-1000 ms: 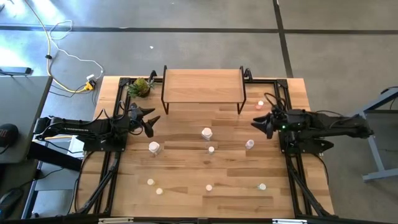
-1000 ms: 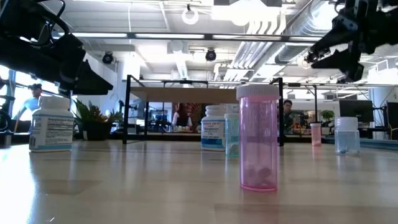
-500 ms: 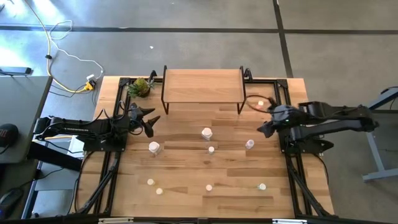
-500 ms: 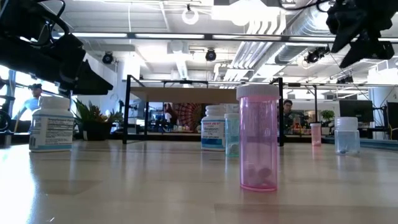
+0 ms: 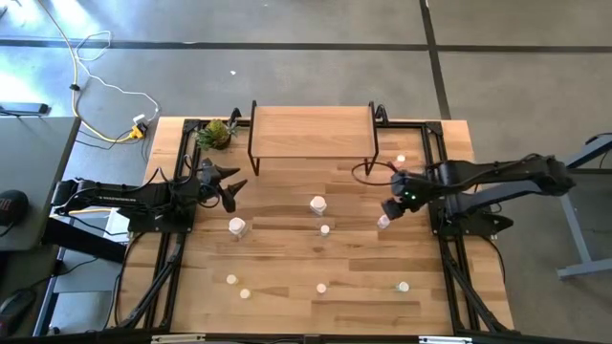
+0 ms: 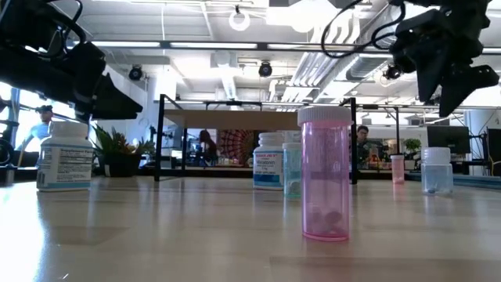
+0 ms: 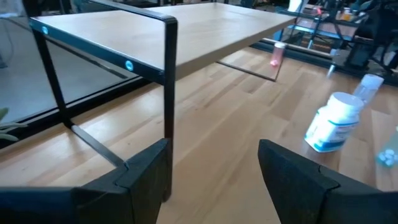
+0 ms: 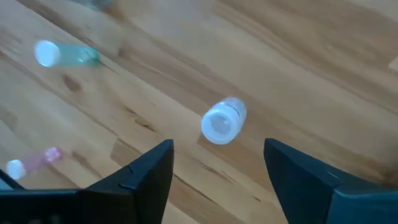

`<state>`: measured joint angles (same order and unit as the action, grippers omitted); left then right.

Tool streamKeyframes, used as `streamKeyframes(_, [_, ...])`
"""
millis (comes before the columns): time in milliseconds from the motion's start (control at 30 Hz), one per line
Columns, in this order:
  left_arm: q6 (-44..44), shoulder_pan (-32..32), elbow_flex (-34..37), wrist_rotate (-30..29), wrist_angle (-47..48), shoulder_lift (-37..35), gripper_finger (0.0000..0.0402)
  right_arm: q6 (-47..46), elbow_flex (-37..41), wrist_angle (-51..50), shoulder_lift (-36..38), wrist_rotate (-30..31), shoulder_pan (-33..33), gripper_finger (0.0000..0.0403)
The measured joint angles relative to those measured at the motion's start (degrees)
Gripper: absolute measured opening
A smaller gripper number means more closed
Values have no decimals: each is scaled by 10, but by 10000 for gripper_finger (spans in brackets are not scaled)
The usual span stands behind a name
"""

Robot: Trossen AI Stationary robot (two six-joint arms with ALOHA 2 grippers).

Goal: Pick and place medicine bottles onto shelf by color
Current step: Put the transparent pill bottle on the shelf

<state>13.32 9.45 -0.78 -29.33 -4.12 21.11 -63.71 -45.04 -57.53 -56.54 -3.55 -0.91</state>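
Note:
Several small medicine bottles stand upright on their bases on the slatted table. Two larger white ones [image 5: 317, 204] [image 5: 237, 226] are mid-table, and a pink one [image 6: 325, 172] stands close to the low camera. The light-wood shelf [image 5: 311, 133] stands on black legs at the far side, its top bare. My right gripper [image 5: 392, 204] is open and points down, just above and to the far side of a clear white-capped bottle [image 5: 383, 222] [image 8: 222, 121], touching nothing. My left gripper [image 5: 230, 187] waits open at the table's left, facing the shelf [image 7: 186, 31].
A green leafy plant [image 5: 215, 134] sits beside the shelf's left legs. A small pink bottle [image 5: 401, 160] stands by the shelf's right legs. A green-tinted bottle [image 8: 62, 55] and other small bottles [image 5: 231, 279] [image 5: 321, 288] [image 5: 404, 286] are scattered toward the near edge.
My right gripper has swung from the table's right side toward the left and near edge, tipping from roughly level to pointing down, and now hangs over the clear white-capped bottle. The left arm and all bottles have stayed put.

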Motion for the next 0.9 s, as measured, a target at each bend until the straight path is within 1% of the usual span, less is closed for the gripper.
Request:
streamKeyframes(233, [0,0,0,2,0,0,234,-19,0,21,-64,-5,0,249])
streamKeyframes(467, [0,0,0,2,0,0,234,-20,0,25,-128,-24,0,249])
streamKeyframes(767, [0,0,0,2,0,0,234,-20,0,56,-190,-27,0,249])
streamKeyframes(900, [0,0,0,2,0,0,234,-20,0,56,-212,-27,0,238])
